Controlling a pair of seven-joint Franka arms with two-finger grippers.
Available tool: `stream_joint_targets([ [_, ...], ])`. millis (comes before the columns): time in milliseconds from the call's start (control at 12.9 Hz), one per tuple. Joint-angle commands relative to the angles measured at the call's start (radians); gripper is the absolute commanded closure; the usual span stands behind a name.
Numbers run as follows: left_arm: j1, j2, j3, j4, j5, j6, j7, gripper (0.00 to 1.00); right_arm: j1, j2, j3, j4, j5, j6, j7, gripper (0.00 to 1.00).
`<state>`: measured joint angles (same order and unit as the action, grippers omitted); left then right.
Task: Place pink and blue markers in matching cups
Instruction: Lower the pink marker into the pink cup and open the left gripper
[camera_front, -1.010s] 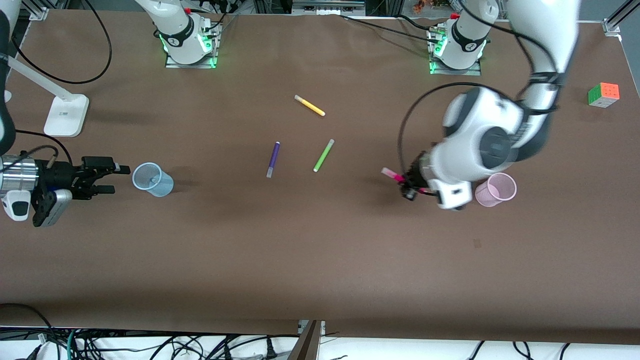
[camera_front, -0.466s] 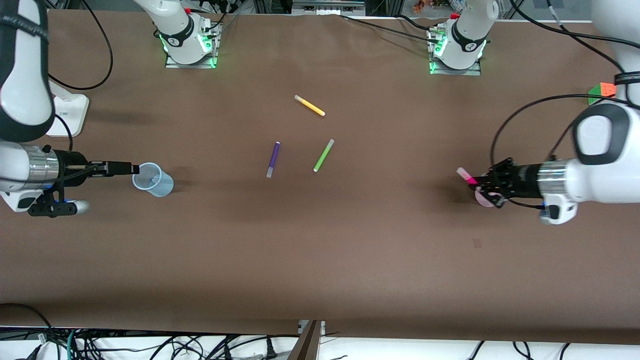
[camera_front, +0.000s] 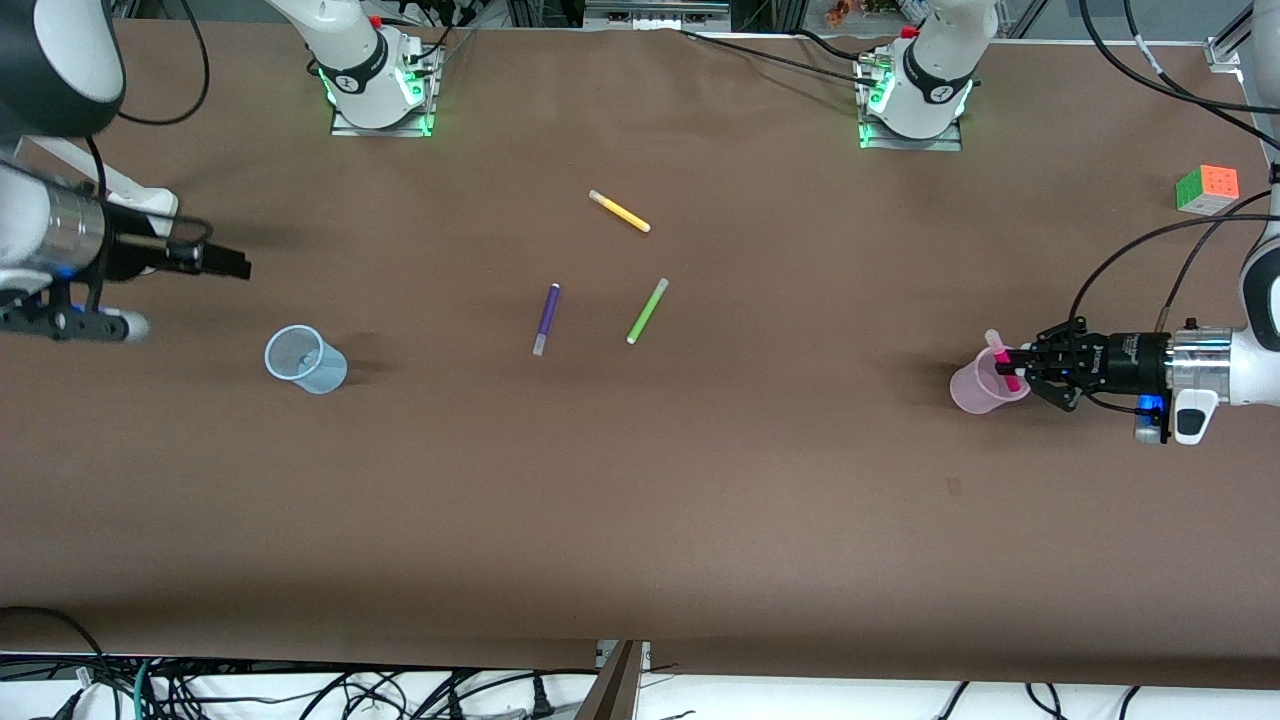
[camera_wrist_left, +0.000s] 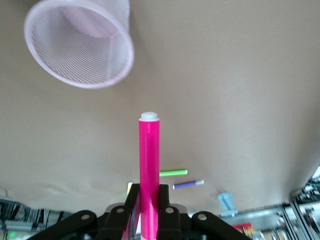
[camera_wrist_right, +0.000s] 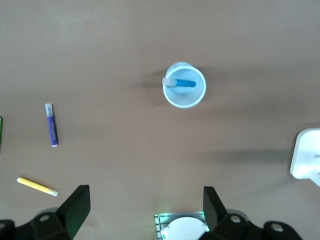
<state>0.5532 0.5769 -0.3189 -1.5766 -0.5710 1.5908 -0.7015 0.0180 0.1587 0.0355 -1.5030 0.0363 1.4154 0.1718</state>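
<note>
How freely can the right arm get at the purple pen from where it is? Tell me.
Probably yes. The right gripper is open and holds nothing, up over bare table near the blue cup. The purple pen lies flat, apart from the green pen, with nothing between.

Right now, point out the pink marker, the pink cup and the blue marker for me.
pink marker (camera_wrist_left: 149, 165): left wrist view, middle of its magenta barrel.
pink cup (camera_front: 968, 394): front view, its translucent side wall.
blue marker (camera_wrist_right: 185, 83): right wrist view, blue barrel inside the blue cup.

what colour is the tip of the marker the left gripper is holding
White, on a magenta-pink marker held in the left gripper; clearest in the left wrist view.
</note>
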Motion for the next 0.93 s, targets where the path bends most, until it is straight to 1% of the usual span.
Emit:
stream_joint_targets([
  [0,0.078,0.058,-0.019,0.001,-0.035,-0.055,0.101,1.00,-0.032,-0.151,0.012,-0.141,-0.018,0.071,0.015,0.00],
  [78,0.102,0.078,-0.019,0.001,-0.036,-0.064,0.120,1.00,-0.032,-0.175,0.012,-0.144,-0.015,0.076,0.014,0.00],
  [233,0.125,0.113,-0.019,0.001,-0.079,-0.093,0.125,1.00,-0.033,-0.189,0.010,-0.146,-0.030,0.095,0.009,0.00],
  [389,0.125,0.115,-0.019,-0.003,-0.086,-0.104,0.123,1.00,-0.033,-0.176,0.004,-0.137,-0.047,0.091,-0.038,0.00],
  [466,0.131,0.130,-0.019,-0.002,-0.087,-0.104,0.126,1.00,-0.030,-0.168,-0.018,-0.128,-0.046,0.089,-0.055,0.00],
  [622,0.149,0.175,-0.019,0.004,-0.118,-0.104,0.164,1.00,-0.027,-0.160,-0.019,-0.108,-0.045,0.086,-0.086,0.00],
  [855,0.158,0.201,-0.012,0.006,-0.121,-0.100,0.198,1.00,-0.030,-0.156,-0.023,-0.103,-0.047,0.086,-0.101,0.00],
])
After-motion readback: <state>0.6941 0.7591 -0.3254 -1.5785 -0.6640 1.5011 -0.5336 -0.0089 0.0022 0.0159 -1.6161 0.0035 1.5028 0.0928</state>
